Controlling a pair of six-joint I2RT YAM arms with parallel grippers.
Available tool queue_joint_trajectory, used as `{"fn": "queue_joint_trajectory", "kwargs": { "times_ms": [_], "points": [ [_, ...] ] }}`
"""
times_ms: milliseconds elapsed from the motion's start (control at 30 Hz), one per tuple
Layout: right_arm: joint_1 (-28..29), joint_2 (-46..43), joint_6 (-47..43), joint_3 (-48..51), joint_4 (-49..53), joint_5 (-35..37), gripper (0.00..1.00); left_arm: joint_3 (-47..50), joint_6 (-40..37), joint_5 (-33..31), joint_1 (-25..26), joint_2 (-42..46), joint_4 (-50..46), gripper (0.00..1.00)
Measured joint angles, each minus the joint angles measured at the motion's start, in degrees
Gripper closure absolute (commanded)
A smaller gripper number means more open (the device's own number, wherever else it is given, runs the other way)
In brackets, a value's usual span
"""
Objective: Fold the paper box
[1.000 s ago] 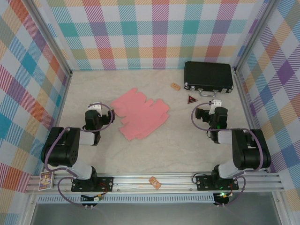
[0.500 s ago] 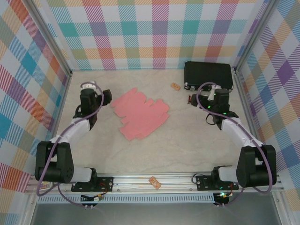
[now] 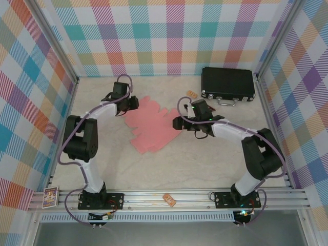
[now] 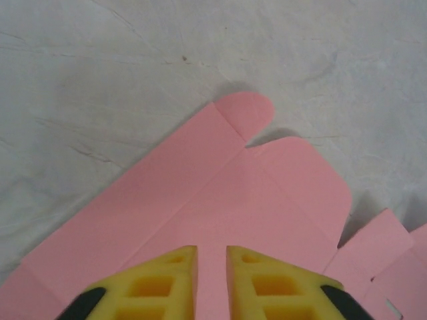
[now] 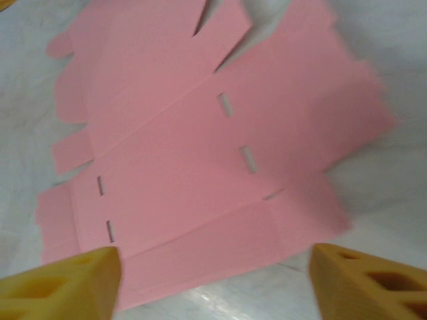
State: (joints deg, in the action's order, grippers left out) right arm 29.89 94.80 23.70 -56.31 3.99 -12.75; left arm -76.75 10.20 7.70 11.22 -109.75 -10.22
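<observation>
Paper box (image 3: 154, 125) lies flat, unfolded: left gripper (image 4: 211, 257) nearly closed over one panel, right gripper (image 5: 213, 253) wide open; next, raise a flap

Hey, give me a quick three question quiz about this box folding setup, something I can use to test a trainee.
1. True or false: the paper box lies as a flat, unfolded sheet on the table.
2. The right end effector has its fingers: A) wide apart, B) pressed together, C) clamped on a flap.
3. What sits at the table's far right corner?
Key: 1 true; 2 A; 3 the black case.
</observation>
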Motion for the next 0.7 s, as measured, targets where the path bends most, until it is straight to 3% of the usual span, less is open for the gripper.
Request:
{"fn": "queue_joint_trajectory", "kwargs": {
  "times_ms": [100,200,300,533,700],
  "points": [
    [2.69,4.39,1.03,-3.19,0.0,-1.64,0.55,-3.65,0.66,1.33,0.0,-4.22,-2.86,1.0],
    [5.01,8.52,1.68,-6.05,0.0,-2.34,0.69,-4.57,0.92,1.97,0.0,-6.36,-4.85,1.0],
    [6.67,11.67,2.62,-8.11,0.57,-2.58,0.77,-4.46,1.01,2.08,0.0,-6.99,-6.78,1.0],
    [8.17,17.62,2.86,-12.0,4.52,0.0,0.79,-0.94,2.78,0.59,0.0,-6.78,-9.03,1.0],
    [8.17,19.93,1.51,-17.09,9.68,4.79,0.79,5.7,4.9,-1.18,0.0,-1.42,-9.51,1.0]
  ]
}}
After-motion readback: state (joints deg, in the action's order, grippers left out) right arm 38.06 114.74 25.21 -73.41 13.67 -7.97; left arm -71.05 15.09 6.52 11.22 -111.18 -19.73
